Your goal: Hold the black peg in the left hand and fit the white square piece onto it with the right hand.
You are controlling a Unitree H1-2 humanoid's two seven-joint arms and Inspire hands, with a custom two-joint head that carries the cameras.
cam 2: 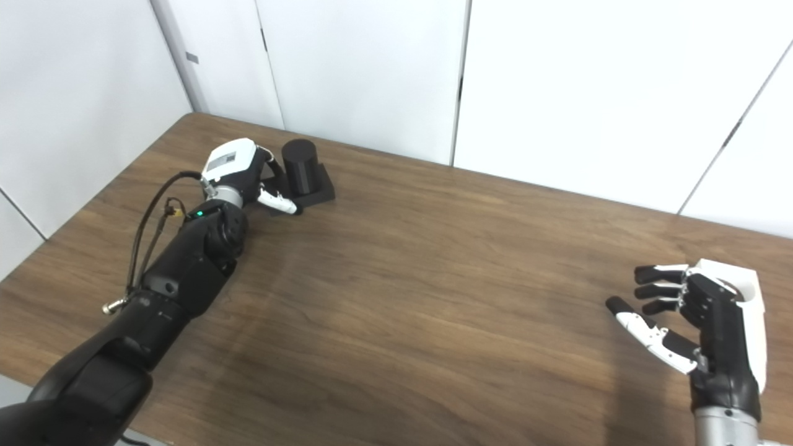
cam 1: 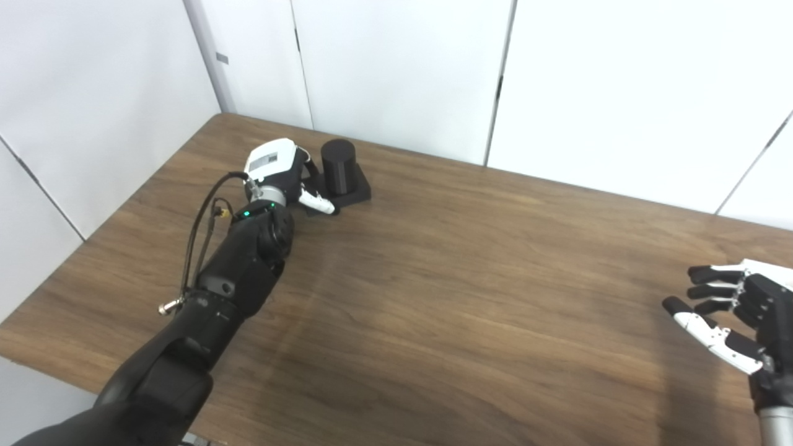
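Note:
The black peg (cam 1: 339, 166), a short upright cylinder on a flat square black base, stands on the brown table near its far left corner. My left hand (cam 1: 282, 173) reaches in beside it from the left, fingers spread, thumb lying along the base's front edge; the fingers are not closed around the cylinder. My right hand (cam 2: 694, 316) hovers open over the table's near right side, fingers apart and holding nothing. No white square piece shows in either view.
The brown wooden table (cam 1: 471, 291) fills the scene, with white wall panels close behind its far edge. A cable loops off my left forearm (cam 1: 204, 241). The table's left edge runs just beside that arm.

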